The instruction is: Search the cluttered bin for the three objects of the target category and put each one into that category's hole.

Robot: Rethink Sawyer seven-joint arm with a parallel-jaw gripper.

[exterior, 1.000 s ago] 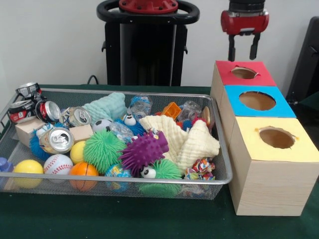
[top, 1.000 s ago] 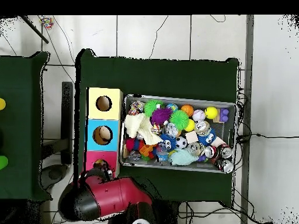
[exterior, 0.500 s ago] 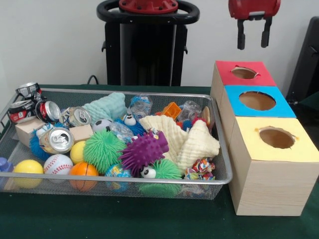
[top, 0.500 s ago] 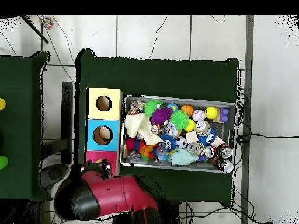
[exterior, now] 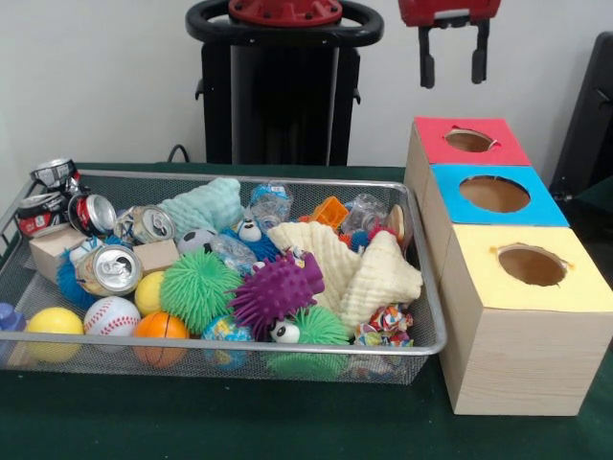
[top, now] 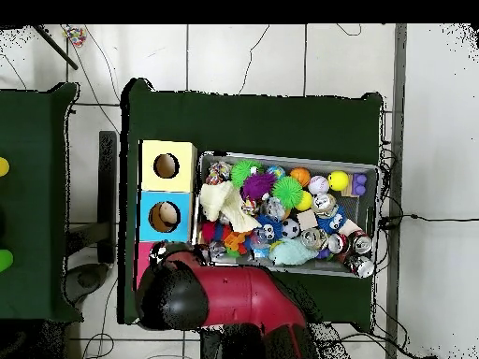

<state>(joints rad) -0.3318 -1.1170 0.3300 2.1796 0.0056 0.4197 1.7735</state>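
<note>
Front view: jaws [exterior: 450,67] open, empty, above red-topped box [exterior: 467,141] beside bin [exterior: 430,316].

Fingers [exterior: 450,59] (spread, empty) hang above red-topped box.

bin [exterior: 426,297] left of three boxes [exterior: 517,307], gripper [exterior: 450,65] above red-topped box

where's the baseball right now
In the front view the baseball lies near the front left corner of the wire bin, between a yellow ball and an orange ball, just below an open can.
</note>
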